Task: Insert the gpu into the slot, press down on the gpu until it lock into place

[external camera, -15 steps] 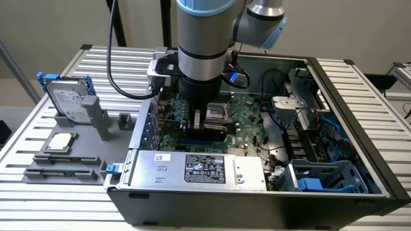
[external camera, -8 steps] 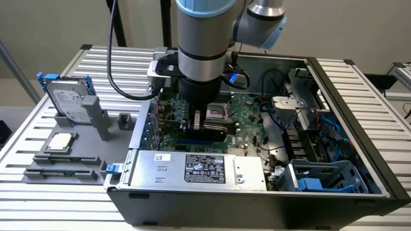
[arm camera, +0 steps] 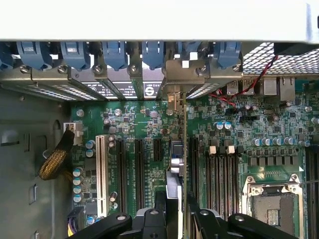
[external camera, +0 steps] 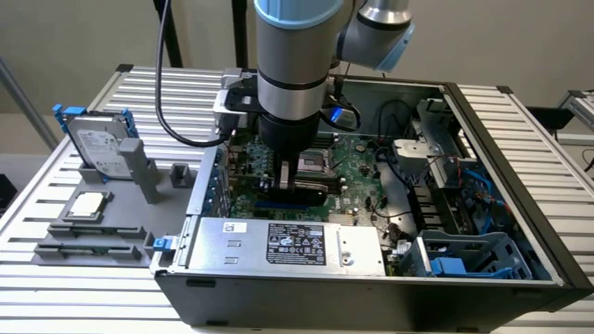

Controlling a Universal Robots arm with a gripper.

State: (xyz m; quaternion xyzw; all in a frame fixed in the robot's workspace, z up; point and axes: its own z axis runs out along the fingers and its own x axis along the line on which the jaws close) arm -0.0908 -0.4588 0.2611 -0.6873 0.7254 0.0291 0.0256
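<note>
Your gripper (arm camera: pixel 175 209) is clenched on the gpu (arm camera: pixel 185 149), which stands edge-on between the jaws above the motherboard (arm camera: pixel 139 124), its bracket at the rear chassis wall. The slot (external camera: pixel 283 207) looks to lie directly beneath, though it's partly hidden. Keep the card vertical, press evenly; neighbouring connectors crowd both sides.

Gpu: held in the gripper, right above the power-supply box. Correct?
Not quite. The gpu is held in the gripper, but above the green motherboard, not the power-supply box. The exterior view shows the box lying apart from the gripper, at the case's near edge.
</note>
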